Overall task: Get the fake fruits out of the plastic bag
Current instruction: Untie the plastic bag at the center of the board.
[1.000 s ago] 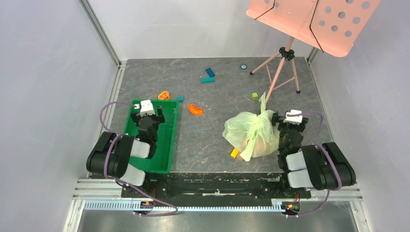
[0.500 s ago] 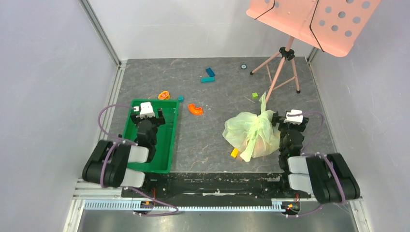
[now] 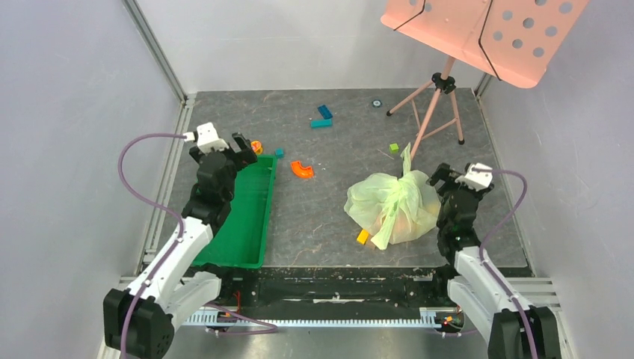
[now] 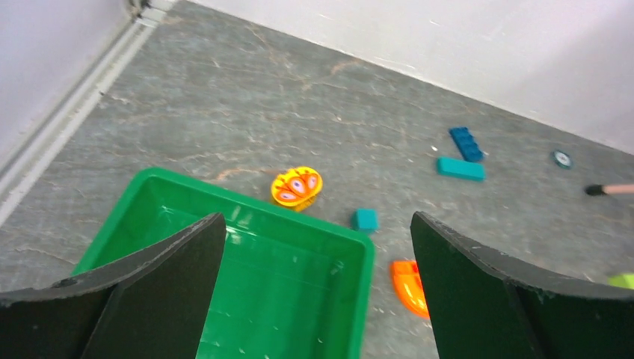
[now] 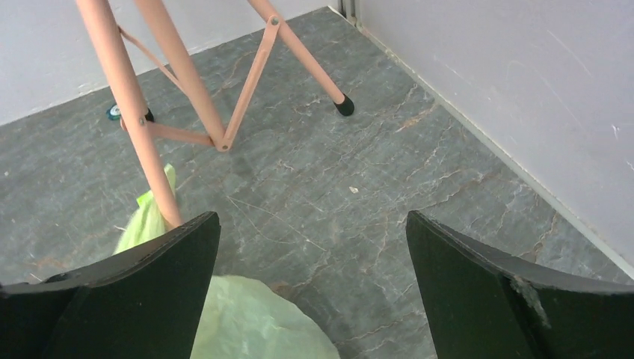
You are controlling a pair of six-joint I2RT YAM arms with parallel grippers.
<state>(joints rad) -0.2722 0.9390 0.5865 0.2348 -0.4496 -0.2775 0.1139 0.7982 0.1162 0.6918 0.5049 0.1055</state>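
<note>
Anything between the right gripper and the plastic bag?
Nothing visible does. The right gripper, open, hangs right beside the plastic bag. The pink stand's leg runs past the bag's far tip, not between them.

Three cameras: one overhead, one per wrist.
The high one looks down from behind my arms. Each wrist view looks forward, close: rigid green plastic tray (image 4: 284, 292) below my left claw (image 4: 315, 247); crinkly pale green plastic bag (image 5: 254, 321) below my right claw (image 5: 312, 224), pink metal tripod (image 5: 134, 112) beyond. Overhead shares all.
</note>
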